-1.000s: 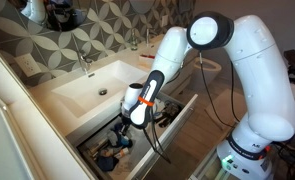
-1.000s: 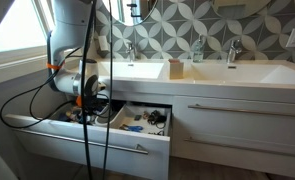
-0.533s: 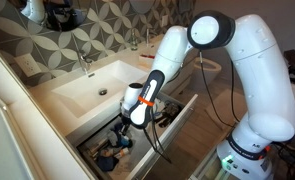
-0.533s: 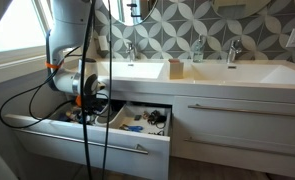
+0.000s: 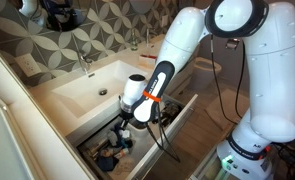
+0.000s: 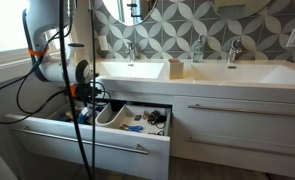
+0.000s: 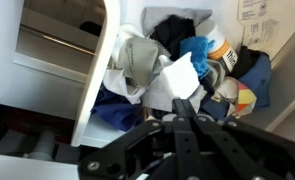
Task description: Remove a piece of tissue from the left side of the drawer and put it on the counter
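The open drawer (image 5: pixel 159 135) (image 6: pixel 107 145) is full of mixed items. A white piece of tissue (image 7: pixel 177 85) lies on top of the clutter in the wrist view. My gripper (image 7: pixel 184 103) is shut, and its fingertips pinch the lower edge of this tissue. In both exterior views the gripper (image 5: pixel 123 128) (image 6: pixel 88 108) reaches down into the drawer's end next to the arm. The tissue itself does not show clearly there.
Blue cloth (image 7: pixel 202 55), dark items and a bottle (image 7: pixel 219 48) crowd the drawer around the tissue. The white counter (image 6: pixel 227 72) with two sinks (image 5: pixel 87 88) and faucets lies above. A cable (image 6: pixel 87 150) hangs in front of the drawer.
The arm's upper links have swung and the wrist has shifted slightly up and away from the drawer's middle. The gripper has risen at the drawer.
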